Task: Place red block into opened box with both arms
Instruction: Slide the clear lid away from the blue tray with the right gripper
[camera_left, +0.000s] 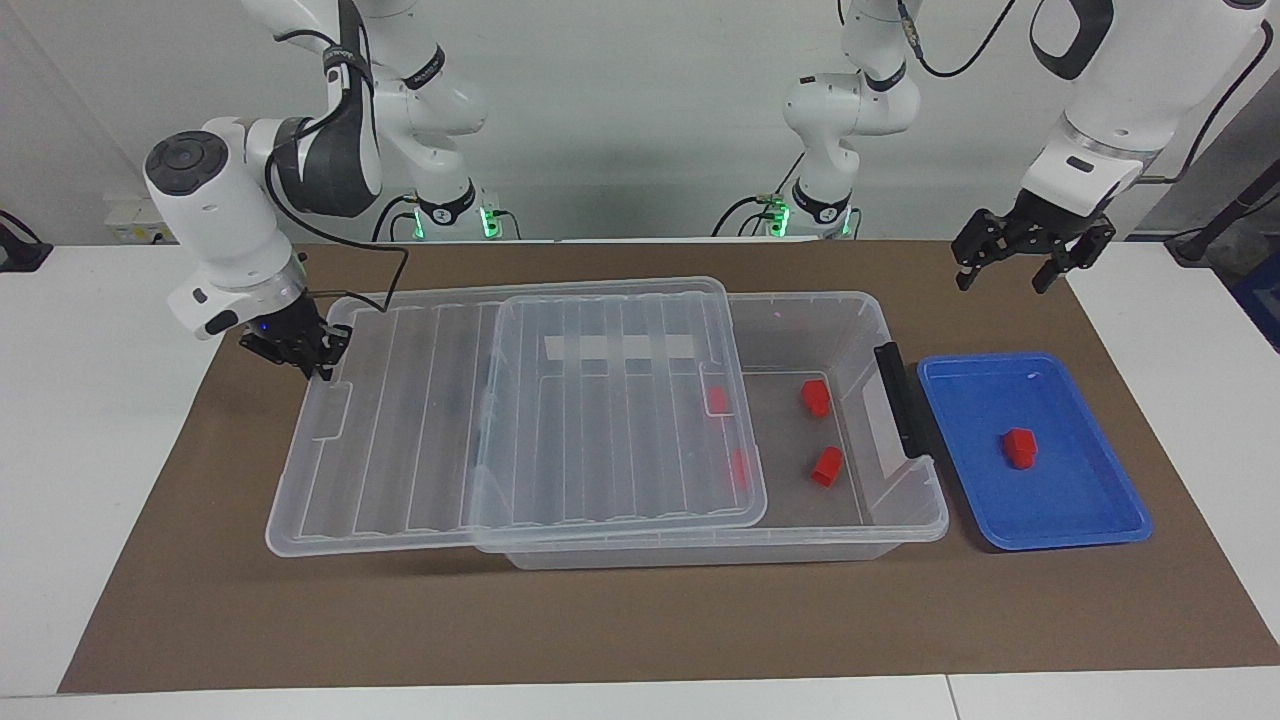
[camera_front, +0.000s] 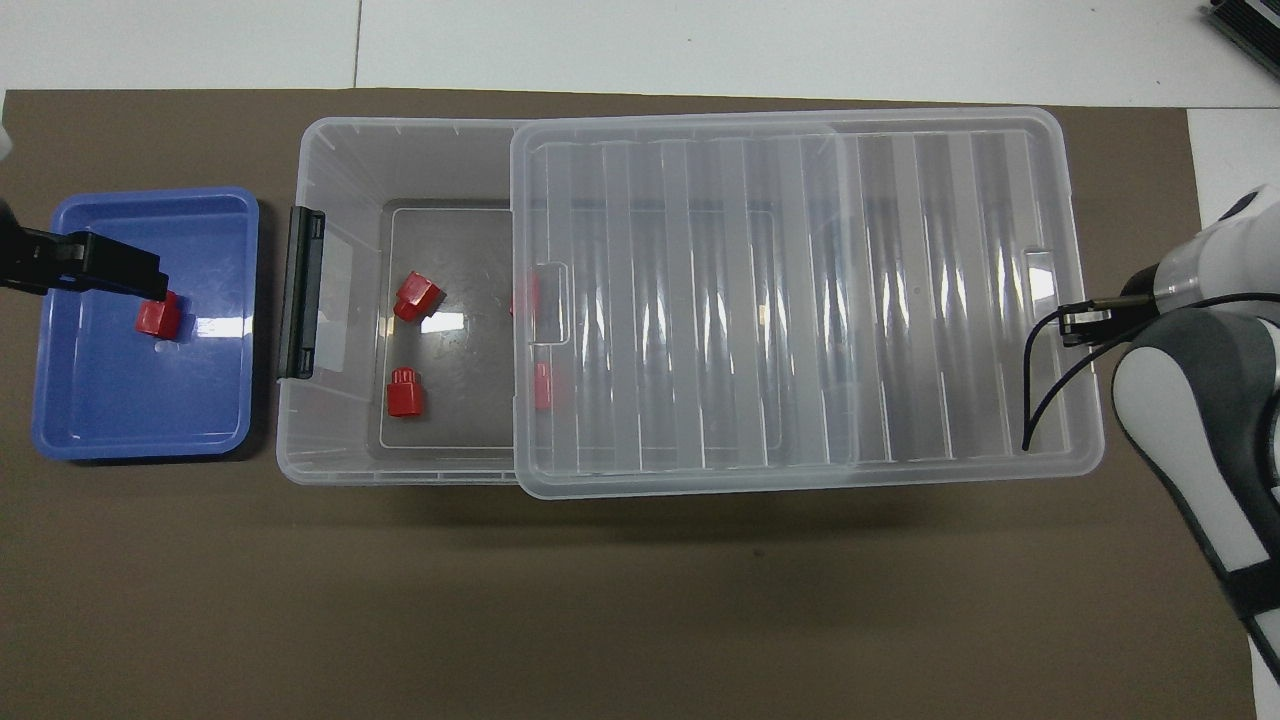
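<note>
Pinching the end rim of the lid (camera_left: 520, 400), the right hand (camera_left: 300, 352) sits low at the right arm's end of the bench (camera_left: 150, 420). The lid lies slid partway off the box (camera_left: 905, 520), overhanging that end and leaving the part toward the left arm uncovered. The opening step looks about done.

Four other red blocks (camera_left: 816, 397) already lie inside. Two are in the uncovered part. Two more show only dimly through the ribbed lid, so their shape is hard to read.

The dark latch (camera_left: 900, 400) stands on the box's end wall, just beside the blue tray (camera_left: 1080, 535). The red block (camera_left: 1019, 447) lies alone in that tray, untouched.

The left hand (camera_left: 1030, 255) hangs in the air with its fingers spread and nothing in them. From above it seems to cover the tray's edge beside the block. The facing view shows it well clear and high.

The next move, as I judge it, calls for this hand to drop onto the block, close on it, and carry it over the latch into the gap.

The overhead view cuts off most of the left arm. The right hand's fingertips are largely hidden there by its own wrist.
</note>
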